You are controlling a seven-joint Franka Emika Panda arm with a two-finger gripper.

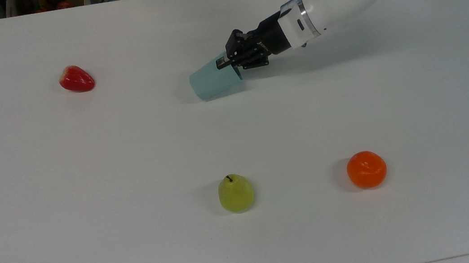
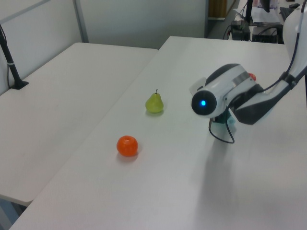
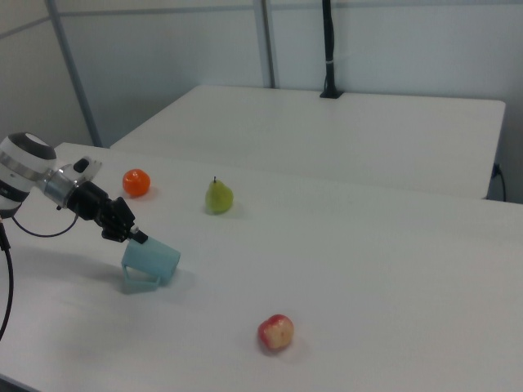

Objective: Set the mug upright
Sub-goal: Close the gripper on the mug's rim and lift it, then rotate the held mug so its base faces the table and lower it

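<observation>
Nearest you in the top view sit the pear (image 1: 236,193) and, to the top view's right of it, the orange (image 1: 367,169) — both well apart from the action, on the white desk (image 1: 86,178). In the left view the orange (image 2: 127,145) is closest to the camera and the pear (image 2: 154,103) stands a little beyond it.

Move up the desk and you reach the mug (image 1: 214,80), pale blue-teal, tilted with its rim end raised toward the top view's right and its base toward the top view's left. Your end effector (image 1: 229,63) has its fingers pinched onto the mug's rim wall at that raised edge. In the right view the mug (image 3: 149,263) leans on the desk, its mouth facing the right view's upper left, and the end effector (image 3: 133,237) clamps the top of the rim.

In the left view the arm's wrist hides most of the mug (image 2: 229,120).

Farther off, toward the top view's left, the red apple (image 1: 76,79) rests alone.
</observation>
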